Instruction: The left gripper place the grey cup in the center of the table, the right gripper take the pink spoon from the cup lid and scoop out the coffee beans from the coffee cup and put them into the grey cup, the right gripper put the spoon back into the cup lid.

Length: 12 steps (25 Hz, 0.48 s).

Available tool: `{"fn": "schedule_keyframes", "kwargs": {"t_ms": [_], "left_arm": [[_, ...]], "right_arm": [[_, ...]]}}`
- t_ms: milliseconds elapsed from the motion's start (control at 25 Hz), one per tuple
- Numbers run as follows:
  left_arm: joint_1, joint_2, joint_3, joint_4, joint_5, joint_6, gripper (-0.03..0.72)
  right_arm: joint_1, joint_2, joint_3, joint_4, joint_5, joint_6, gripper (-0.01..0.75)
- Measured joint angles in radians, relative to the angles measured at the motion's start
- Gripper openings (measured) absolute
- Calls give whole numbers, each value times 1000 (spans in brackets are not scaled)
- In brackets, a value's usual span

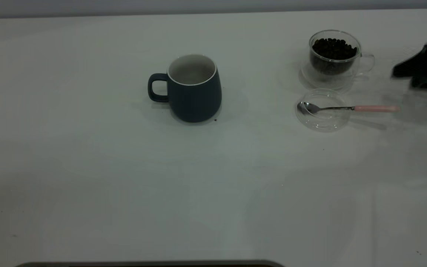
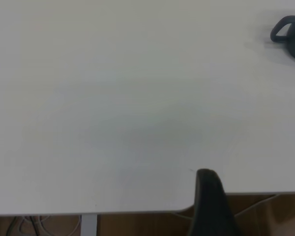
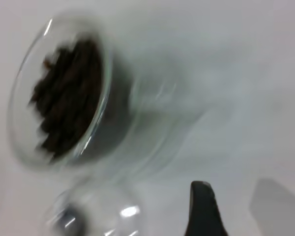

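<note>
The grey cup (image 1: 195, 92) stands upright near the middle of the table, handle toward the left; the left wrist view catches it at the frame's edge (image 2: 291, 34). A glass coffee cup (image 1: 334, 55) holding dark coffee beans (image 1: 334, 48) stands at the back right, and shows in the upper left of the right wrist view (image 3: 73, 98). In front of it lies the clear cup lid (image 1: 323, 111) with the pink-handled spoon (image 1: 347, 108) resting in it, handle pointing right. My right gripper (image 1: 421, 70) hovers blurred at the right edge, just right of the coffee cup. My left gripper (image 2: 209, 196) sits back over the table's edge, far from the grey cup.
The white table (image 1: 87, 167) stretches wide around the grey cup. A dark bar (image 1: 150, 264) runs along the near edge. A few tiny dark specks lie on the tabletop. Under the table's edge, the left wrist view shows cables (image 2: 29, 226) on a brown floor.
</note>
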State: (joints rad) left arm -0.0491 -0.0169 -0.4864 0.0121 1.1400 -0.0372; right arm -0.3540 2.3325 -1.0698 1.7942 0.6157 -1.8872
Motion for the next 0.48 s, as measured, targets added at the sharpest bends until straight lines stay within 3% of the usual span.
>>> {"fn": "schedule_keyframes", "kwargs": {"t_ms": [240, 360, 480], "left_arm": [[0, 0, 0, 0, 0, 0, 516], [0, 0, 0, 0, 0, -2, 516], [0, 0, 0, 0, 0, -2, 516]], "right_arm": [[104, -428, 186, -27, -314, 74, 534], [192, -658, 334, -47, -362, 164, 533], [279, -851, 476, -55, -326, 289, 533]]}}
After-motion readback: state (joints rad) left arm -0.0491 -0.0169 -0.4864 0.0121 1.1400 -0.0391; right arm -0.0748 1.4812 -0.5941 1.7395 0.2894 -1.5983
